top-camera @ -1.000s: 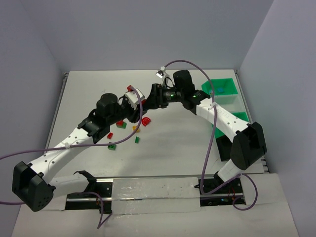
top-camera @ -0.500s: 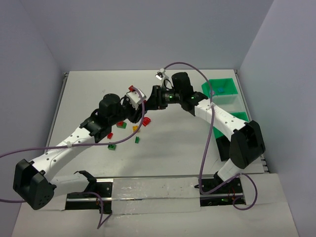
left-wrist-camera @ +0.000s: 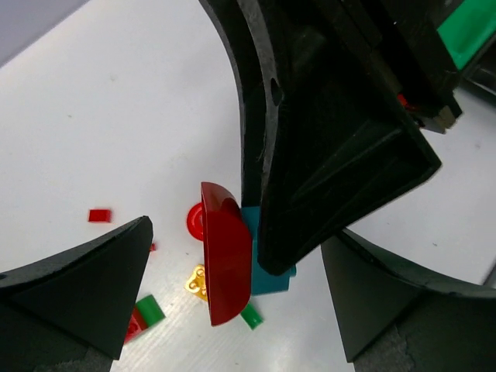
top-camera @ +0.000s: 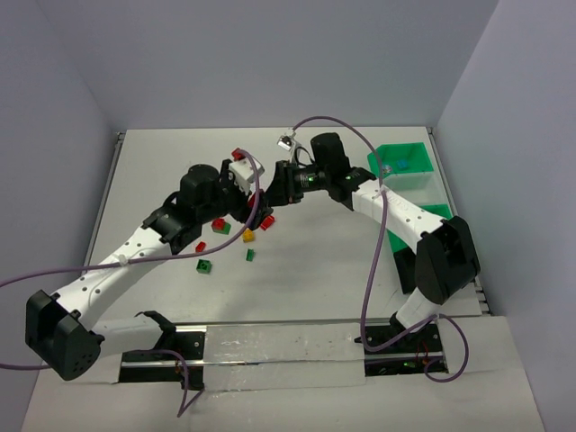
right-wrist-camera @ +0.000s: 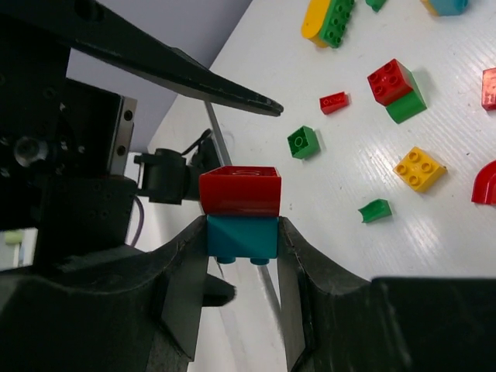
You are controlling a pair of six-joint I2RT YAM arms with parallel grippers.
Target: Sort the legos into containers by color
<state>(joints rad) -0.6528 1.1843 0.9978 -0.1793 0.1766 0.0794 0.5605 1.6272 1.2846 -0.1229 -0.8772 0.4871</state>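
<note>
Right wrist view: right fingers [right-wrist-camera: 182,294] clamped on teal brick [right-wrist-camera: 242,239], red brick [right-wrist-camera: 240,190] stacked on top.
Left wrist view: left fingers [left-wrist-camera: 77,294] just opened wide, empty.
Stack: handed over, colours still joined.

From the left wrist we see only a strip of the blue brick [left-wrist-camera: 271,284]; a black finger [left-wrist-camera: 333,155] covers the rest. The green bin [left-wrist-camera: 474,31] runs off the edge. From above we cannot find that brick.
</note>
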